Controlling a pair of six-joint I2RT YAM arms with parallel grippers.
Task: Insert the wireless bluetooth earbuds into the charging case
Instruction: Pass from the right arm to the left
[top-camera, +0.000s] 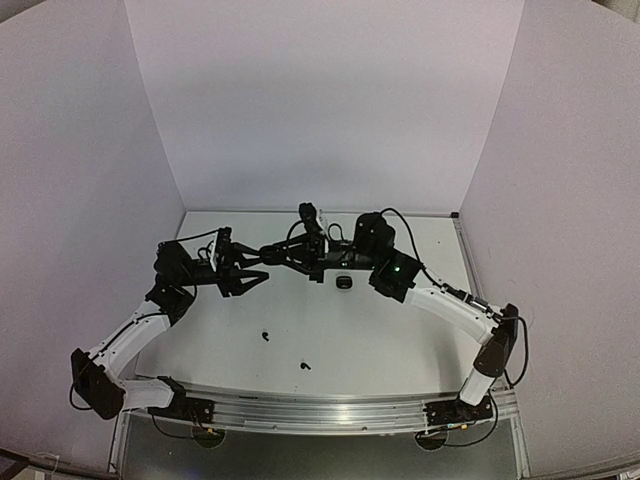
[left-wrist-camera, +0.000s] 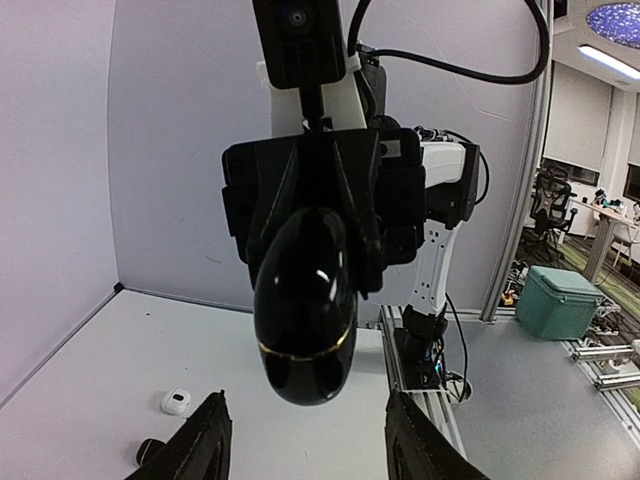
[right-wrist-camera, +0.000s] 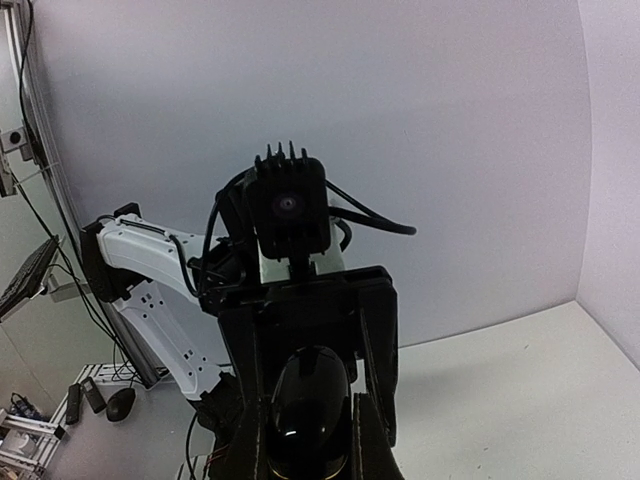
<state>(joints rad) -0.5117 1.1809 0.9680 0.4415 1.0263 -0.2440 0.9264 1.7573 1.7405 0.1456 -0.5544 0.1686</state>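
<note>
the right gripper (right-wrist-camera: 310, 445) pinches the black case (left-wrist-camera: 305, 300) by one end and holds it in the air above the table (top-camera: 400, 340), glossy nose toward the left gripper (left-wrist-camera: 308, 412). the left one's fingers stand spread, one at 7 and one at 5 o'clock of the case, with a gap showing on each side, so no touch as far as we can see. the case looks closed along its gold seam. two dark specks that we take for earbuds, the left bud (top-camera: 266, 335) and the right bud (top-camera: 304, 365), lie on the table at about 6 o'clock of the case, well apart from it. we judge the case hard, light and slick — a rounded shell that could squirt out of a pinch — so we would take it across its widest part, beside the seam. the buds look tiny and light. we would nip each gently by its body, though how they lie is too small to tell.
</note>
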